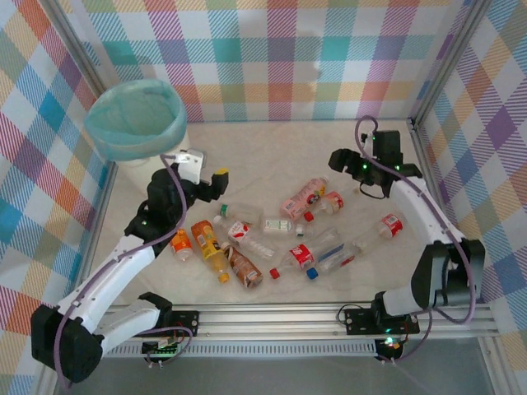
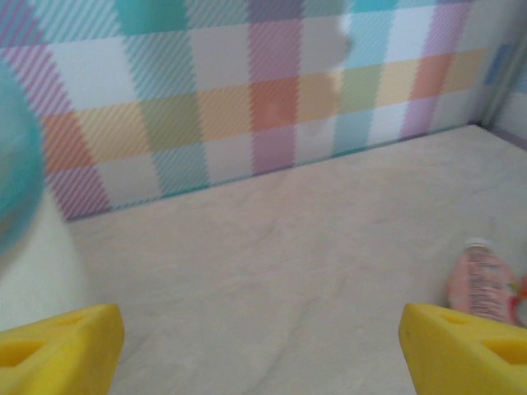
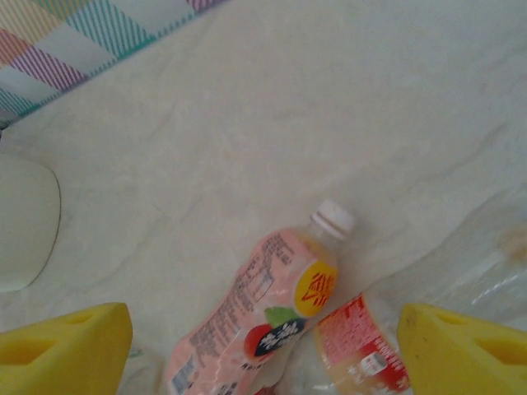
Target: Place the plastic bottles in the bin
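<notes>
Covering the most ground is the pale, marbled tabletop (image 1: 272, 152), closed in by plaid walls (image 1: 272, 49). The bin (image 1: 123, 146), round and white with a light blue-green bag folded over its rim, stands in the far left corner. The left arm (image 1: 123, 255) rises from the near edge and ends just to the right of the bin's near side. The right arm (image 1: 428, 222) stands well to the right of the bin, on the opposite side of the tabletop, and bends back toward it. The left gripper (image 2: 263, 350) has its yellow fingers (image 2: 62, 346) spread wide with bare tabletop between them, holding nothing; the bin's bag shows as a blur at the left edge of that wrist view. The right gripper (image 3: 263, 350) is likewise spread and empty, hanging above two bottles without touching them. The plastic bottles (image 1: 251, 239) lie on their sides in a loose scatter to the right of the bin and nearer the arms' bases. An orange bottle (image 1: 181, 243), a yellow-orange bottle (image 1: 210, 243) and a green-capped clear bottle (image 1: 244, 267) lie closest to the bin. Further right lie a blue-capped bottle (image 1: 305, 257) and a clear bottle (image 1: 379, 230) with a red label. The pink-labelled bottle (image 3: 247, 329), white-capped, lies touching a red-labelled bottle (image 3: 362, 350) below the right gripper.
</notes>
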